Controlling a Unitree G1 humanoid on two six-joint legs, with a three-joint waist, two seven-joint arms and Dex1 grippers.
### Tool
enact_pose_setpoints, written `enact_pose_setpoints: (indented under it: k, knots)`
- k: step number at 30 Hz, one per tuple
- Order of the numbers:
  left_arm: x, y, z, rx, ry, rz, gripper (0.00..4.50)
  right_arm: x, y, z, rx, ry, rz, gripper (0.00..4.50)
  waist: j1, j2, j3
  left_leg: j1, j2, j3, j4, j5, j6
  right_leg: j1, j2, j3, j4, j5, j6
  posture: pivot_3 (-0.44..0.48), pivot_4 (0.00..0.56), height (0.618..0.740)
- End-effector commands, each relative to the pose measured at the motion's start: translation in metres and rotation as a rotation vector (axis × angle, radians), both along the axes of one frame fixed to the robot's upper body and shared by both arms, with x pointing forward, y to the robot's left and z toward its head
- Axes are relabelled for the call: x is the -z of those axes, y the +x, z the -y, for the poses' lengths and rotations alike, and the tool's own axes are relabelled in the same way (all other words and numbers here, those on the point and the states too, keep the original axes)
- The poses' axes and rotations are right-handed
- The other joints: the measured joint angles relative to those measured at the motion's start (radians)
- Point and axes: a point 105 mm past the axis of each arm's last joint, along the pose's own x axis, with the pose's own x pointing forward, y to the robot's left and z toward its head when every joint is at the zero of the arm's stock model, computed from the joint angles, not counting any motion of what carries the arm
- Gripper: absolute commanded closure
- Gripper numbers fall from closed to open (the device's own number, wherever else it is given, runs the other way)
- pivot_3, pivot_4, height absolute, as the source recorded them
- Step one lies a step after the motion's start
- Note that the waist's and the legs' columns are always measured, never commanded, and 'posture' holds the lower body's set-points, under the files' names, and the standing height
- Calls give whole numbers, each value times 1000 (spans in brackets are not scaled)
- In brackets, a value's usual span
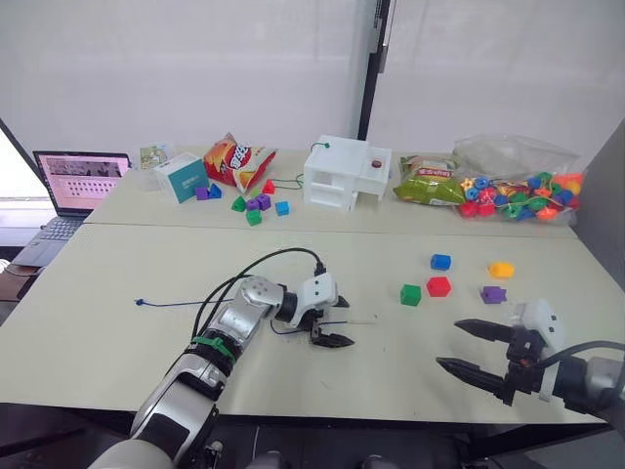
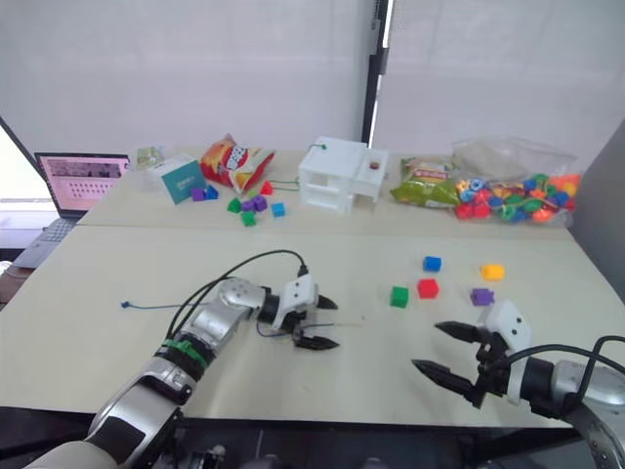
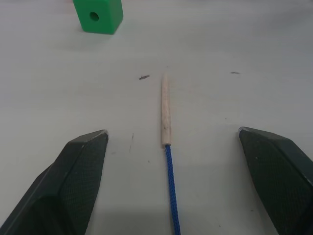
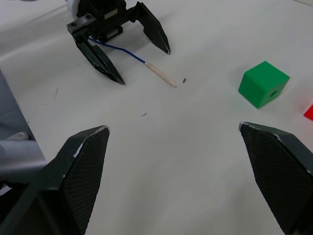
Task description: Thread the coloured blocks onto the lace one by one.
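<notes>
The lace [image 1: 195, 302] lies on the near table, dark blue, its knot at the left and its pale stiff tip [image 3: 165, 107] pointing right. My left gripper [image 1: 344, 322] is open and low over the table, one finger on each side of the lace just behind the tip. The green block [image 1: 410, 294] sits a little beyond the tip, hole facing sideways. Close by are the red block [image 1: 438, 286], the blue block [image 1: 440, 262], the yellow-orange block [image 1: 501, 269] and the purple block [image 1: 493, 294]. My right gripper [image 1: 448, 344] hangs open and empty near the front right edge.
On the far table stand a white box [image 1: 347, 173], a snack bag [image 1: 239, 161], a teal box [image 1: 183, 178], small loose pieces [image 1: 256, 203], a green packet [image 1: 430, 181] and a bag of bright beads [image 1: 518, 191]. A laptop [image 1: 78, 181] sits at far left.
</notes>
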Motion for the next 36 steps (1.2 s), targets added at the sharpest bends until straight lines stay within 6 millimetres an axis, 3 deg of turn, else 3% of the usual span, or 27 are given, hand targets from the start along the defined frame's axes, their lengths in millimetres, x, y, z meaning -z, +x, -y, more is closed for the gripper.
enact_pose_setpoints:
  k: [1, 6, 9, 20, 28, 36]
  knots:
    - [0, -1, 9, 48, 39, 5, 20, -11, -3, -1, 11, 2, 45, 18, 6, 0, 0, 0, 0, 0, 0, 0, 0, 0, 0, 0, 0, 0, 0, 0, 150, 740]
    - [18, -2, 3, 57, 139, -24, 20, -13, -6, -2, 28, 5, 60, 18, 12, 0, 0, 0, 0, 0, 3, -1, 2, 2, 0, 0, 0, 0, 1, 0, 150, 740]
    - [26, -3, 1, 53, 176, -35, 805, -14, -6, -2, 40, 7, 69, 0, 12, 0, 0, 0, 1, 0, 5, -2, 3, 2, 1, 0, 0, 0, 1, 0, 150, 740]
    - [32, 0, 6, 41, 200, -21, 4452, -14, -8, 0, 69, 7, 85, 0, 12, 0, 0, 7, 2, -2, 9, -3, 5, 15, 2, 0, -3, -1, 3, 0, 150, 740]
    - [26, 10, 6, -1, 199, 15, 4481, -16, -8, -1, 74, 7, 95, 0, 16, 0, 0, 7, 2, -2, 10, -4, 6, 15, 2, 0, -3, -1, 3, 0, 150, 740]
    - [-29, 21, -7, -8, 44, 63, 4481, -10, -2, 4, 192, 51, 102, 0, 6, 0, 0, 4, 3, -2, 10, -4, 6, 11, 3, 1, -2, -1, 3, 0, 150, 740]
